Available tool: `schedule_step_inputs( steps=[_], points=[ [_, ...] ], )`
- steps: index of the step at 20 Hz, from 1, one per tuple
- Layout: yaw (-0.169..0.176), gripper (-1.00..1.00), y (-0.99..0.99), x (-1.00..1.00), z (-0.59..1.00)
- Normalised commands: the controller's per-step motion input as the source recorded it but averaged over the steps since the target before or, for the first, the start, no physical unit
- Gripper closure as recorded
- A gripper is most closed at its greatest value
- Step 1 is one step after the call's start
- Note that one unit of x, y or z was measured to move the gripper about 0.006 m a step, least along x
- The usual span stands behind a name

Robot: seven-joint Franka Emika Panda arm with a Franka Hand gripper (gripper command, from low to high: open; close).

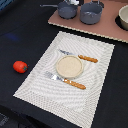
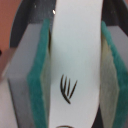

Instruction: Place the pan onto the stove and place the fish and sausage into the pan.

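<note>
Stove (image 1: 100,25): pinkish-brown board along the far edge of the dark table (image 1: 30,30), at about 1 o'clock from the placemat.

Pan (image 1: 66,9): small, dark grey-blue, on the stove at its 10 o'clock end; thin handle pointing toward 9 o'clock. Something pale shows just above its rim in the exterior view, too blurred to identify.

Pot (image 1: 91,13): larger grey vessel, just beside the pan at its 3 o'clock, also on the stove.

Burner disc (image 1: 123,19): black, with a cream bowl on it, at the stove's 3 o'clock end, partly cut off.

Fish (image 2: 77,60): white elongated piece with a small black fin mark, seen only in the wrist view, held between the two green-padded fingers (image 2: 41,80) of the gripper (image 2: 75,75), which press against both of its long sides.

Tomato (image 1: 20,66): small bright red lump on the bare table, at 9 o'clock from the placemat, well apart from the stove.

Placemat (image 1: 45,75): pale, striped, centre of table.

Plate (image 1: 70,66): round, cream, centred on the placemat.

Knife (image 1: 80,56): orange handle, at the plate's 12 o'clock.

Fork (image 1: 67,80): orange handle, at the plate's 6 o'clock.
</note>
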Motion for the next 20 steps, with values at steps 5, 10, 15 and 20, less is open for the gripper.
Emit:
schedule_step_inputs(
  steps=[5, 10, 15, 20],
  points=[
    [0.0, 1.0, 0.24, -0.15, -0.14],
    [0.0, -1.0, 0.27, -0.02, 0.0],
    [0.002, -1.0, -0.09, -0.21, 0.13],
    [0.0, -1.0, -0.45, -0.06, 0.48]
  ],
)
